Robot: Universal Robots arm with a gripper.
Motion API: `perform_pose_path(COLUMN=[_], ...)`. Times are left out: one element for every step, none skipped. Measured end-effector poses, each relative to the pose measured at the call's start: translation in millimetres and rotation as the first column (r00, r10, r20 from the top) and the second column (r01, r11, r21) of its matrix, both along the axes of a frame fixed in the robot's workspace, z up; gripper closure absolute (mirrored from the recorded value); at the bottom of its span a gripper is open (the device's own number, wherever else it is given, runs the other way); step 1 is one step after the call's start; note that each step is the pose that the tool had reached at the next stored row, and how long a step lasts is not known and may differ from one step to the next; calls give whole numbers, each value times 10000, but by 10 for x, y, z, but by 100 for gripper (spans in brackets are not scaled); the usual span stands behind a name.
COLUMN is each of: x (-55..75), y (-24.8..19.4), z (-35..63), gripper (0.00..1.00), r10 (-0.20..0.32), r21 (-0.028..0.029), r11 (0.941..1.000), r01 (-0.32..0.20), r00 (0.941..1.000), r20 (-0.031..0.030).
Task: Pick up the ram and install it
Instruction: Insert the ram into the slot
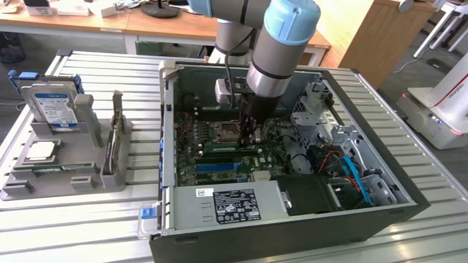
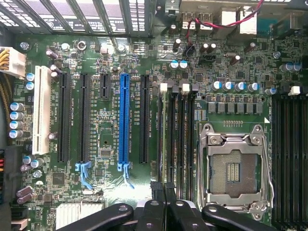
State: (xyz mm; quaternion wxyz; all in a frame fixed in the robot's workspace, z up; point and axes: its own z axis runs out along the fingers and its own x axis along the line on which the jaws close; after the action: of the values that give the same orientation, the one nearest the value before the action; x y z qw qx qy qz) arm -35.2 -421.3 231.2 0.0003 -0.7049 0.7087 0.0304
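**Subject.** The ram (image 1: 221, 147) stands on edge at the memory slots (image 2: 180, 139), just beside the empty processor socket (image 2: 236, 168), inside the open computer case (image 1: 292, 241). Whether it is fully seated cannot be determined.

**Handling, judged.** It should be light, stiff and thin, and brittle if bent, with exposed chips and contacts. It is best held by its flat faces or upper edge, well away from the contact edge.

**Orientation.** The long axis runs along the slots, roughly across the exterior view from left to right, with the contact edge down.

**End effector.** The gripper (image 1: 249, 143) has its fingers pressed together at the ram's upper edge, toward the end on the exterior view's right. It cannot be told whether they pinch it or merely bear on it.

**Surroundings.** A parts tray (image 1: 15, 192) holding a hard drive (image 1: 51, 107) stands well apart.
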Motion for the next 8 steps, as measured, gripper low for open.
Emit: perform_pose_path(x=[0, 0, 0, 0, 0, 0, 0, 0], y=[0, 0, 1, 0, 0, 0, 0, 1], z=[0, -1, -5, -8, -9, -9, -10, -11], gripper=[88, 88, 88, 88, 88, 88, 88, 88], r10=[0, 0, 0, 0, 0, 0, 0, 0], r21=[0, -1, 0, 0, -2, -2, -2, -1], r11=[10000, 10000, 10000, 10000, 10000, 10000, 10000, 10000], r01=[0, 0, 0, 0, 0, 0, 0, 0], r00=[10000, 10000, 10000, 10000, 10000, 10000, 10000, 10000], r20=[0, -1, 0, 0, -1, -1, -1, -1])
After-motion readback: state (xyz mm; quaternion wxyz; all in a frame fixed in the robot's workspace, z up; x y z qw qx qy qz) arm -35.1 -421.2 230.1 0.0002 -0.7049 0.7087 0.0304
